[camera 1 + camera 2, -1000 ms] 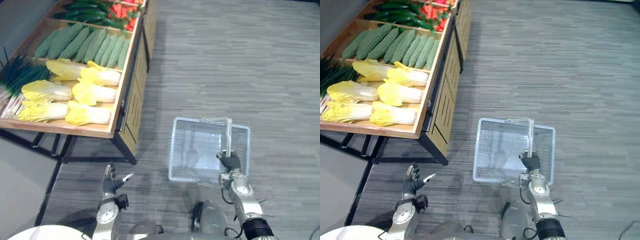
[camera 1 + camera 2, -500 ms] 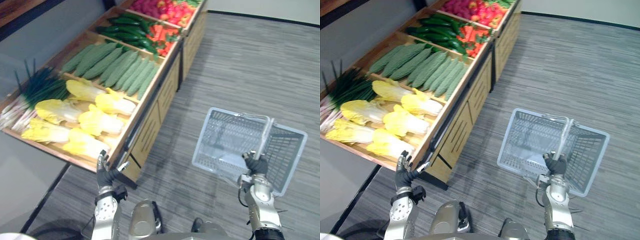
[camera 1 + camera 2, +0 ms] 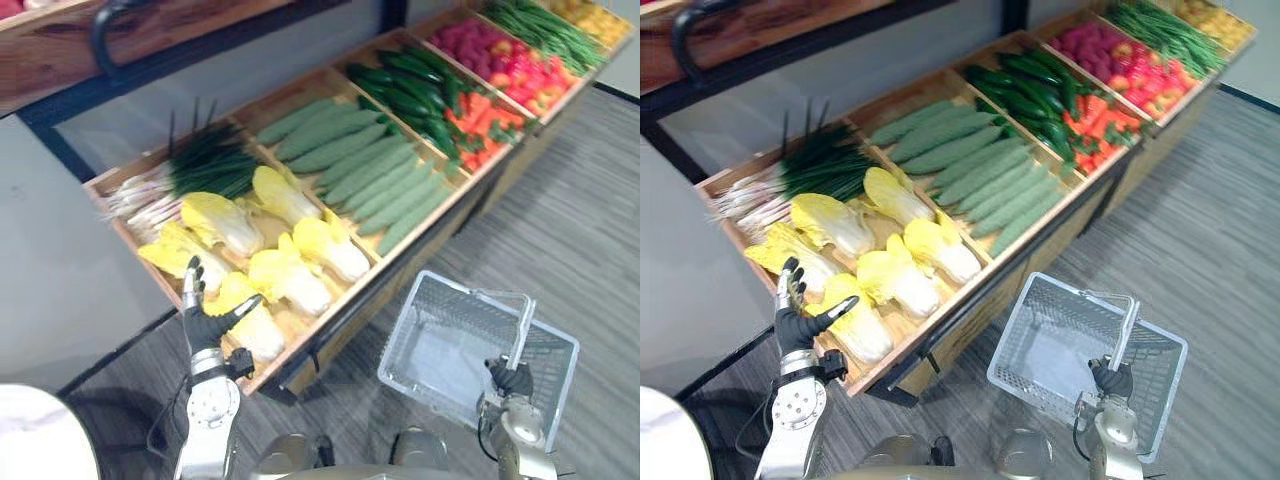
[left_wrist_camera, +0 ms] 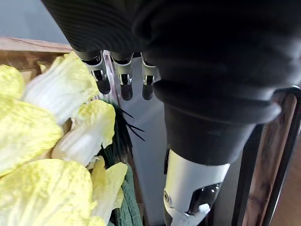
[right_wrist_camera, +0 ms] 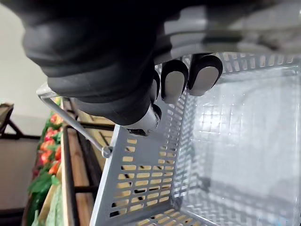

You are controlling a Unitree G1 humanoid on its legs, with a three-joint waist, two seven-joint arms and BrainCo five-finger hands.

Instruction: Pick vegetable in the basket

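Near the yellow leafy cabbages (image 3: pixel 290 282) on the long wooden counter (image 3: pixel 960 320): left hand (image 3: pixel 205 322), fingers straight and wide. Beside the counter: right hand (image 3: pixel 511 379), curled round the handle (image 3: pixel 522 326) of the grey plastic basket (image 3: pixel 1025 322).

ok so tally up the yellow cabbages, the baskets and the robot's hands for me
cabbages: 6
basket: 1
hands: 2, the left hand open by the cabbages and the right hand closed on the basket's handle
total: 9
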